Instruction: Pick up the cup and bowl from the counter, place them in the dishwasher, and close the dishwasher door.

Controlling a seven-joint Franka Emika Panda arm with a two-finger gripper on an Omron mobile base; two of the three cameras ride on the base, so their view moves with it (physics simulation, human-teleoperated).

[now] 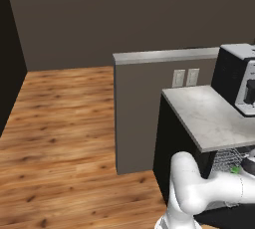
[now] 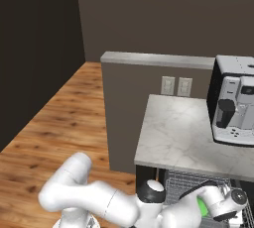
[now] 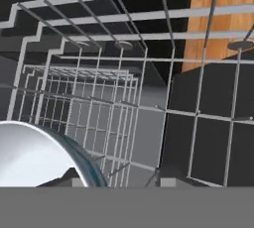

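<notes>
Reaching into the dishwasher (image 2: pixel 188 185) rack, pincer state unclear; cup (image 2: pixel 202 207) perhaps beside it; no writing legible.

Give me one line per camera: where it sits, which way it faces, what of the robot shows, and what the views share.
Left base view: behind the arm to its left, looking forward and down at the counter and partition wall; white arm at lower right.
Right base view: behind the arm to its right, facing the same counter; arm along the bottom reaching into the dishwasher.
Hand view: on the hand, inside the wire rack, the bowl at lower left.
Shared: both base views show the coffee machine, sockets and a bit of the green cup.
</notes>
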